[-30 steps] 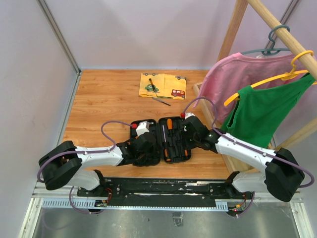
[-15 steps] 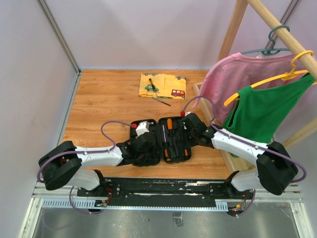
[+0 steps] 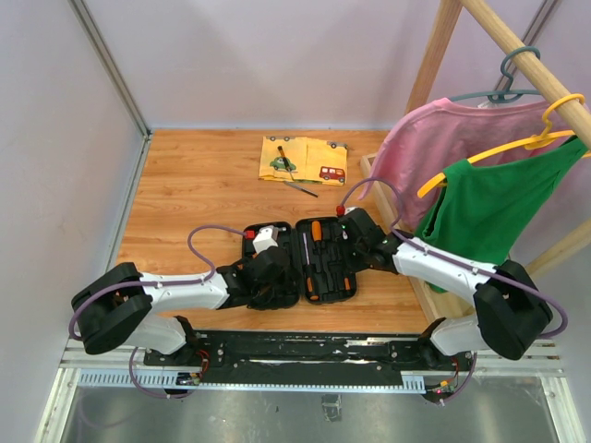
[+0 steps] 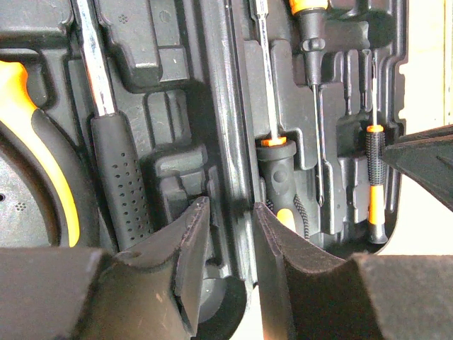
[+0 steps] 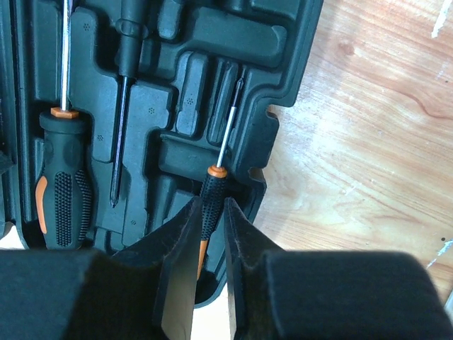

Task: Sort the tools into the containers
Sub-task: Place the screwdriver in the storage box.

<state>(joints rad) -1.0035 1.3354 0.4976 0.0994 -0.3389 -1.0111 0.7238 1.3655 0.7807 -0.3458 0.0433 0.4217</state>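
The black tool case (image 3: pixel 331 268) lies open at the table's near middle. My left gripper (image 4: pixel 231 209) is shut on the case's middle ridge (image 4: pixel 233 142). Left of that ridge lie the hammer (image 4: pixel 124 184) and an orange pliers handle (image 4: pixel 28 134). To its right lies an orange-and-black screwdriver (image 4: pixel 279 184). My right gripper (image 5: pixel 211 205), at the case's right edge, is shut on the knurled handle of a small screwdriver (image 5: pixel 214 185) resting in its slot. Beside it sit a larger screwdriver (image 5: pixel 62 177) and a thin dark one (image 5: pixel 120 134). Two more screwdrivers (image 3: pixel 286 161) (image 3: pixel 301 188) lie at the back.
A yellow cloth (image 3: pixel 319 152) printed with cars lies at the back of the table. A wooden clothes rack with a pink shirt (image 3: pixel 416 148) and a green top (image 3: pixel 489 212) stands along the right side, its base (image 3: pixel 388 217) close behind my right arm.
The right arm's elbow has swung a little and its jaws have narrowed slightly on the small screwdriver's handle. The left arm has not moved.
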